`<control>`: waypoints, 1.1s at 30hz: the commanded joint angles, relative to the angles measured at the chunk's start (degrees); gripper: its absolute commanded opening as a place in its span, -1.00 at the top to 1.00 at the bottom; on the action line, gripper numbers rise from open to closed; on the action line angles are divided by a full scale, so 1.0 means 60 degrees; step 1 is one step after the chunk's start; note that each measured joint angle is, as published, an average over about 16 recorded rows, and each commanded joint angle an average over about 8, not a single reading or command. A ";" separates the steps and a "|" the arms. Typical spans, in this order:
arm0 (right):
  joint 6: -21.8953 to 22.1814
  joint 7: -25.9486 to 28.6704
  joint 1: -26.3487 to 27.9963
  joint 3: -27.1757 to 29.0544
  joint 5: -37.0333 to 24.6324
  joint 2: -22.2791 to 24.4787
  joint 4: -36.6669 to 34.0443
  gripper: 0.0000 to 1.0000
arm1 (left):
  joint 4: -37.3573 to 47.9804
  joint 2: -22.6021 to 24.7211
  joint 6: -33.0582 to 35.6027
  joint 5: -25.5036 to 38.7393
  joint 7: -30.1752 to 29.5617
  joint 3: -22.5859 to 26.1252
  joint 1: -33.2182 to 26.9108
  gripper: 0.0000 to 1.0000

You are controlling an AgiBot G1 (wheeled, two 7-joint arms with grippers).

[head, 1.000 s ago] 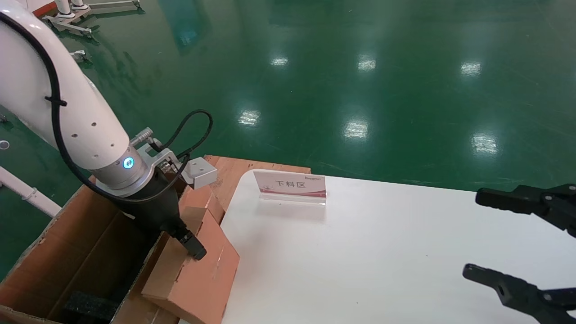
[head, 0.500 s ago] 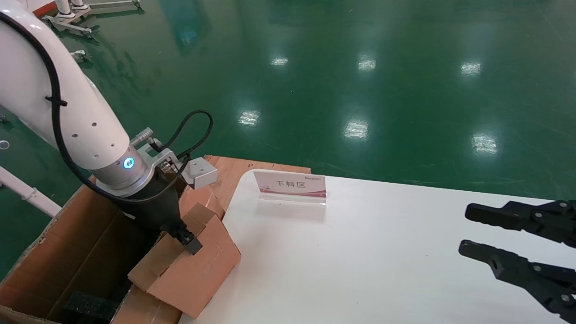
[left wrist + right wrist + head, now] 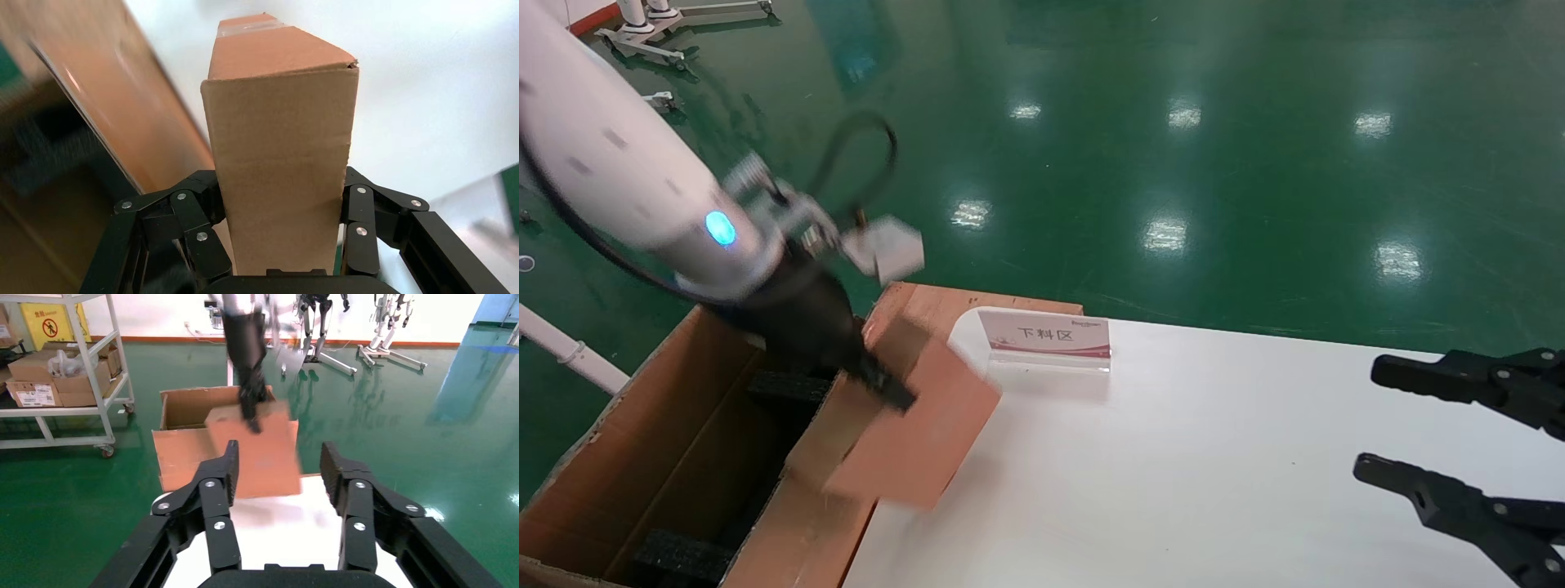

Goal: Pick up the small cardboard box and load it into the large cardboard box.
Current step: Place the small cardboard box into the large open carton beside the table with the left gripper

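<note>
My left claw (image 3: 883,388) is pinching the small cardboard box (image 3: 911,433), which hangs tilted in the lower left of the head view, clear of the white worktop (image 3: 1214,457) and over its edge beside the large cardboard box (image 3: 666,441). So I judge the pick done, while the loading is still ahead: the carton has yet to go in over the near flap and down among the black foam blocks (image 3: 678,555). My right claw (image 3: 1434,433) idles spread at the right edge.
</note>
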 commanded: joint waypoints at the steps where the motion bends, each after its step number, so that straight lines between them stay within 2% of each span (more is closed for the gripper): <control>1: 0.0000 -0.0001 0.0001 -0.0002 0.0001 0.0000 -0.0001 -1.00 | 0.0032 -0.0182 -0.0081 -0.0305 0.0093 -0.0258 -0.0309 1.00; 9: 0.0001 -0.0004 0.0003 -0.0007 0.0004 0.0002 -0.0002 -1.00 | 0.0615 -0.0466 0.0170 0.0170 0.0350 -0.0871 -0.2026 1.00; 15: 0.0003 -0.0006 0.0004 -0.0011 0.0007 0.0003 -0.0002 -1.00 | 0.1223 -0.0380 0.0525 0.0976 0.0764 -0.0675 -0.2948 1.00; 25: 0.0005 -0.0009 0.0005 -0.0017 0.0011 0.0006 -0.0002 -1.00 | 0.2847 -0.0087 0.0724 0.1723 0.1770 0.0987 -0.4202 1.00; 33: 0.0007 -0.0011 0.0006 -0.0022 0.0014 0.0008 -0.0002 -1.00 | 0.3937 0.0038 0.0802 0.0802 0.2874 0.2900 -0.4805 1.00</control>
